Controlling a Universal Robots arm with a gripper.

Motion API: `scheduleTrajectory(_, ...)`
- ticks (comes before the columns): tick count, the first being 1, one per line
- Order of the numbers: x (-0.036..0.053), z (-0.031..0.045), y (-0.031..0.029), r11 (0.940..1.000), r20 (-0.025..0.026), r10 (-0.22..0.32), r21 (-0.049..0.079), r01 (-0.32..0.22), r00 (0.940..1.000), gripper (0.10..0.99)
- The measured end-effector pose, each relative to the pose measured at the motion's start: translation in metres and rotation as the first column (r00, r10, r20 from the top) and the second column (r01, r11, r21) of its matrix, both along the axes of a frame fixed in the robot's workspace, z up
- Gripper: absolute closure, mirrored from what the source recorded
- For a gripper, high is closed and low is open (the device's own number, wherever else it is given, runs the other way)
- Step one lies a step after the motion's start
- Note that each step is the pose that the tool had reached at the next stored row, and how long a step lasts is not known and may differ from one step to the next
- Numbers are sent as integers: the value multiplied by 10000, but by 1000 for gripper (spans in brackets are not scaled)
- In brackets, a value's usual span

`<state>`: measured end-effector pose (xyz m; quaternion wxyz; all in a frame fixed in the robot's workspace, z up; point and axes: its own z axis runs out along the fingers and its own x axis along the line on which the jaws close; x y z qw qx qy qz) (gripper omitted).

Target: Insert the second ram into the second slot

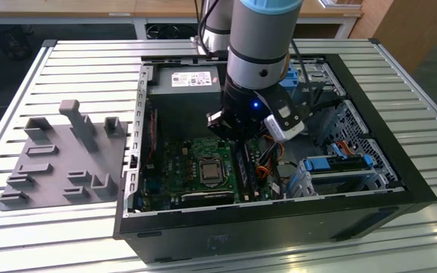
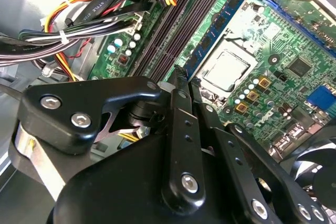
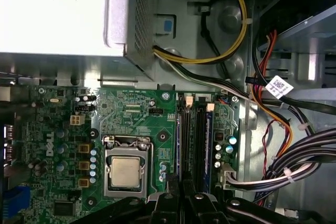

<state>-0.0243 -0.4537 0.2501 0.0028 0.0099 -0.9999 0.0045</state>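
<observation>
Blue second ram (image 2: 226, 17): stood edge-up beside the dark memory slots (image 2: 178, 24), next to the processor socket (image 2: 227, 72).
Black gripper (image 2: 184, 80): fingers together at the stick's near end; grip on it was unclear.
Green motherboard (image 1: 184, 165): lay inside the open case (image 1: 279, 227).

An open black computer case (image 1: 279, 224) lies on its side on the slatted metal desk (image 1: 74, 62), toward the exterior view's right. Inside, a green motherboard (image 3: 134, 111) carries a silver processor (image 3: 125, 172). A grey power supply (image 3: 63, 30) sits beside the board, with yellow cables (image 3: 239, 35) trailing from it. A grey moulded holder (image 1: 52, 170) rests near the desk's edge at the exterior view's left.
</observation>
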Motion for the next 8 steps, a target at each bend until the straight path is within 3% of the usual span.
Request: scheduleTrajectory(8, 0, -36, 0, 10000, -1, 0, 0, 0, 10000, 949)
